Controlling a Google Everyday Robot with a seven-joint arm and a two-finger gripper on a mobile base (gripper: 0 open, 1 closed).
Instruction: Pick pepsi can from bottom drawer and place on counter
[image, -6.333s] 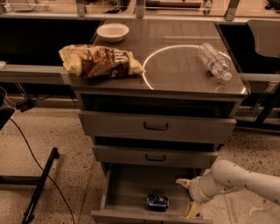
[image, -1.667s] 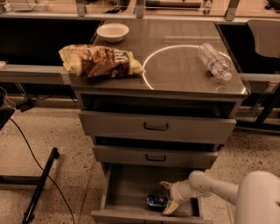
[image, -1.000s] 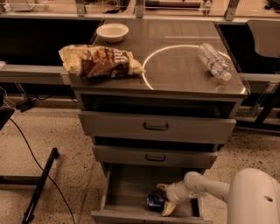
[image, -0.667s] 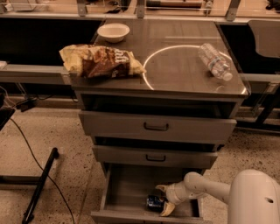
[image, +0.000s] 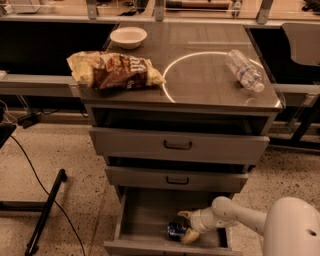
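Note:
The bottom drawer (image: 144, 210) is pulled out, showing its grey inside. A small blue pepsi can (image: 174, 230) lies on its side near the drawer's front. My gripper (image: 186, 226) reaches in from the right on a white arm (image: 242, 218). It is open, with one pale finger behind the can's right end and the other in front of it. The fingers sit close beside the can, and I cannot tell whether they touch it. The counter (image: 200, 80) above carries a thin white circle.
On the counter lie a chip bag (image: 112, 70) at the left, a white bowl (image: 128, 36) at the back and a clear water bottle (image: 243, 69) at the right. The two upper drawers stand slightly open. A black stand leg and cable (image: 44, 214) cross the floor at the left.
Over the earlier frames the gripper came into the drawer from the right and moved left to the can. In the last second it has barely shifted. The can has not moved.

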